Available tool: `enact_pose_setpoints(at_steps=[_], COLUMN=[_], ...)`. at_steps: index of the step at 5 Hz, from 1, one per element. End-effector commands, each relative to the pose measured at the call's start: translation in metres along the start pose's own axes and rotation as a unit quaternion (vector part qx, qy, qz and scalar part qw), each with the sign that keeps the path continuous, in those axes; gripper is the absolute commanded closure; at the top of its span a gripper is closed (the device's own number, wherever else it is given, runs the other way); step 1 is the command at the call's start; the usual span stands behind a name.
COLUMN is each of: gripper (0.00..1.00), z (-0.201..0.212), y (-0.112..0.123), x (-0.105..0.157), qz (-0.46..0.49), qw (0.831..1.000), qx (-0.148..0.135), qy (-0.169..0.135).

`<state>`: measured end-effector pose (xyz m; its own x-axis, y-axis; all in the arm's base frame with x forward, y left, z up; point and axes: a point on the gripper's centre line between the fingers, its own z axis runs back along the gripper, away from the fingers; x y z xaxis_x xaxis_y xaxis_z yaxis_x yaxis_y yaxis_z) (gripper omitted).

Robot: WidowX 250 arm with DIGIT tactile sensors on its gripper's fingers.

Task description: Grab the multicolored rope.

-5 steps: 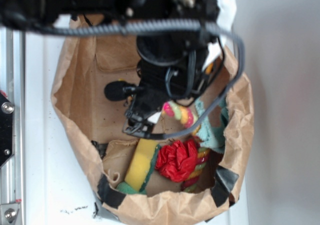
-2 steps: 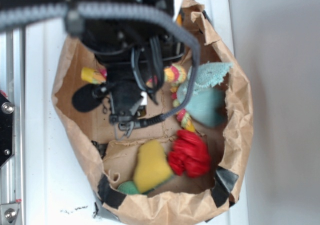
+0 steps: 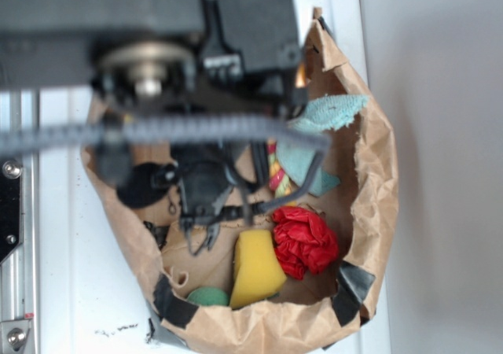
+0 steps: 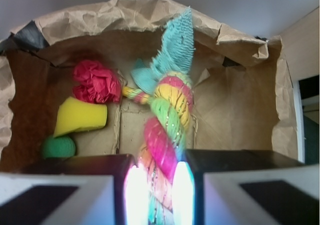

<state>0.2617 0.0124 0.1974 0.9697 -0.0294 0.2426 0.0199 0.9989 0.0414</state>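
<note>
Lifting shows in the exterior view: the short twisted yellow, pink and green rope [image 3: 275, 173] now hangs higher beneath the arm, its teal terry cloth [image 3: 314, 145] dragged along. From the wrist view, the tool [image 4: 155, 185] is clamped on the rope's near end, cloth snagged beyond; grasp looks secured.

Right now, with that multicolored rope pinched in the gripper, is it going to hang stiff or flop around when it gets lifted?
Probably floppy: the multicolored rope already curves away from the gripper instead of standing straight. It looks like soft twisted cord, so likely light and unlikely to slip. The teal cloth lies against its far end and may drag along.
</note>
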Motion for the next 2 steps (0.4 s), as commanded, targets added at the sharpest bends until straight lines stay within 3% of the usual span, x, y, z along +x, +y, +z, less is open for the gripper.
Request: enact_pose_setpoints(at_steps=[1, 2], gripper=[1.0, 1.0], z=[0.0098, 0.0078], y=[-0.0232, -0.0238], x=[0.005, 0.0029], qz=[-0.051, -0.053], qw=[0.998, 0.998], qx=[-0.021, -0.025], qy=[0.0, 0.003])
